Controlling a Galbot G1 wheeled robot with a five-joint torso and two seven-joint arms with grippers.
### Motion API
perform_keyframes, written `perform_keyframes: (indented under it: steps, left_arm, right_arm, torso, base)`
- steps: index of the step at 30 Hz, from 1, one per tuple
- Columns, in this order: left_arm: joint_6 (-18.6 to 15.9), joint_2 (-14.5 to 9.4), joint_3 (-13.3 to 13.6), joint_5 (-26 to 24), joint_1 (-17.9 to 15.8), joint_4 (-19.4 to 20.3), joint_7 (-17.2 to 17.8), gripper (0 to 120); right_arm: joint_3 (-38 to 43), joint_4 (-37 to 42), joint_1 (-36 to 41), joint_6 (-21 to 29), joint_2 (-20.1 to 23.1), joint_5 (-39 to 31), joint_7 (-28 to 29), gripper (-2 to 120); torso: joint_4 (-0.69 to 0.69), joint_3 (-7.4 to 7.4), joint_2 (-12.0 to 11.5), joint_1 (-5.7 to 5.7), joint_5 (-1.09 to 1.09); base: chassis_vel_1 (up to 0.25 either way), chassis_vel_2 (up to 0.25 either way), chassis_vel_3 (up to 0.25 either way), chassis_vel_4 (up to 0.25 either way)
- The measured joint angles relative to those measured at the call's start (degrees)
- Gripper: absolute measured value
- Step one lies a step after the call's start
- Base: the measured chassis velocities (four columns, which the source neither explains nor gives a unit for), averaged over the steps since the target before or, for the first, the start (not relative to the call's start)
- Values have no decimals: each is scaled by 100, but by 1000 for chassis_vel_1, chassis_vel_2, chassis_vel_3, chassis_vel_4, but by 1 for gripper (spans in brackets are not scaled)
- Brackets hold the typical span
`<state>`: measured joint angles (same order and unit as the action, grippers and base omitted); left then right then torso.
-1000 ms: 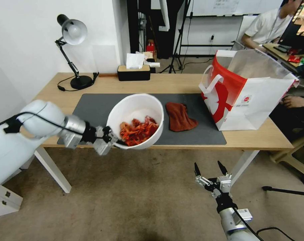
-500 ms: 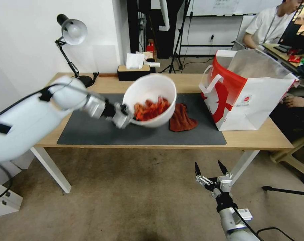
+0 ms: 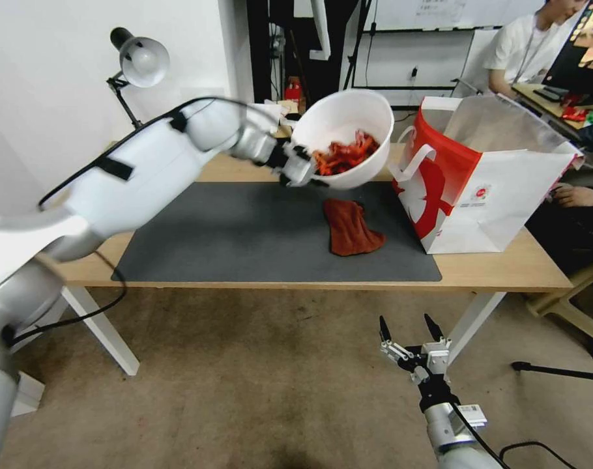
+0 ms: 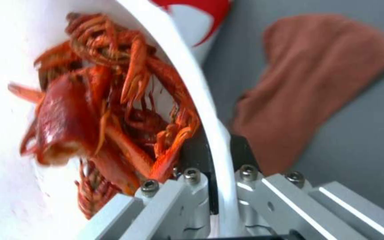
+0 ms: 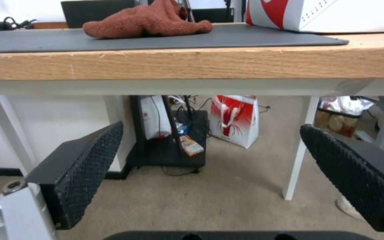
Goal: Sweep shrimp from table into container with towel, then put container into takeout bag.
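Above the table's (image 3: 498,267) far edge, the left gripper (image 3: 301,170) pinches the rim of the bowl (image 3: 345,117), which is tilted with shrimp (image 3: 342,156) piled low, just beside the bag (image 3: 505,189). Levelling it before lowering would prevent spills. The towel (image 3: 350,227) lies on the mat; the right gripper (image 3: 407,329) hangs open below the front edge.

Office or lab workroom. Light wood desk (image 3: 348,163) on white legs, dark grey mat (image 3: 244,228) on top, desk lamp (image 3: 139,62) at far corner, black tissue box behind arm. Beige carpet floor (image 3: 244,378). Whiteboard (image 3: 440,13) and tripod stands (image 3: 358,52) by back wall. Neighbouring desk with monitor (image 3: 586,39), person seated there. Cables and boxes under desk.
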<state>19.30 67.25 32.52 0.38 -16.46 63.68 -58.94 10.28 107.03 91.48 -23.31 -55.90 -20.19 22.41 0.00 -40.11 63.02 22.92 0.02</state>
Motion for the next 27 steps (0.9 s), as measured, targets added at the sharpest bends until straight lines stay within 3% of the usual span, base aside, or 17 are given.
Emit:
perform_keyframes:
  steps: [2, 3, 6, 7, 10, 11, 13, 17, 20, 25, 27]
  left_arm:
    - [78, 386, 3, 18, -263, -548, 56, 0]
    - [78, 386, 3, 18, -263, -548, 56, 0]
    - [162, 857, -40, 18, -562, -1219, 159, 0]
    - [162, 857, -40, 18, -562, -1219, 159, 0]
    - [186, 1327, -68, -2, -789, -1615, 238, 0]
    - [186, 1327, -68, -2, -789, -1615, 238, 0]
    - [186, 1601, -63, -109, -884, -1714, 296, 0]
    - [182, 1824, -56, -190, -938, -1768, 336, 0]
    - [175, 2125, -58, -220, -1002, -1864, 418, 0]
    - [168, 2401, -53, -216, -1045, -2066, 453, 0]
    - [99, 2516, 118, -272, -1073, -2122, 554, 0]
  right_arm:
    - [0, -10, 2, 0, -20, 20, -4, 100]
    - [0, -10, 2, 0, -20, 20, -4, 100]
    - [20, -10, 16, 0, -11, 22, -11, 100]
    - [20, -10, 16, 0, -11, 22, -11, 100]
    - [38, -37, -10, -2, 30, 7, -18, 100]
    - [38, -37, -10, -2, 30, 7, -18, 100]
    - [39, -53, -36, -3, 37, -10, -19, 100]
    - [40, -58, -41, -6, 38, -17, -21, 100]
    - [90, -59, 7, -22, 43, -27, -34, 100]
    - [143, -59, 66, -55, 46, -32, -55, 100]
    - [157, -59, 82, -67, 43, -33, -63, 100]
  torso:
    - [-1, 0, 1, 0, 0]
    - [-1, 0, 1, 0, 0]
    - [1, 0, 0, 0, -2]
    - [1, 0, 0, 0, -2]
    - [1, 1, 1, 0, -1]
    - [1, 1, 1, 0, -1]
    - [-1, 1, 0, 0, 0]
    - [-1, 1, 1, 0, 0]
    - [0, 1, 1, -1, -1]
    - [1, 1, 1, -1, -1]
    - [-2, 1, 1, -1, 0]
  base:
    - [0, 0, 0, 0]
    - [0, 0, 0, 0]
    - [0, 0, 0, 0]
    - [0, 0, 0, 0]
    - [0, 0, 0, 0]
    - [0, 0, 0, 0]
    - [0, 0, 0, 0]
    - [0, 0, 0, 0]
    - [0, 0, 0, 0]
    - [0, 0, 0, 0]
    - [0, 0, 0, 0]
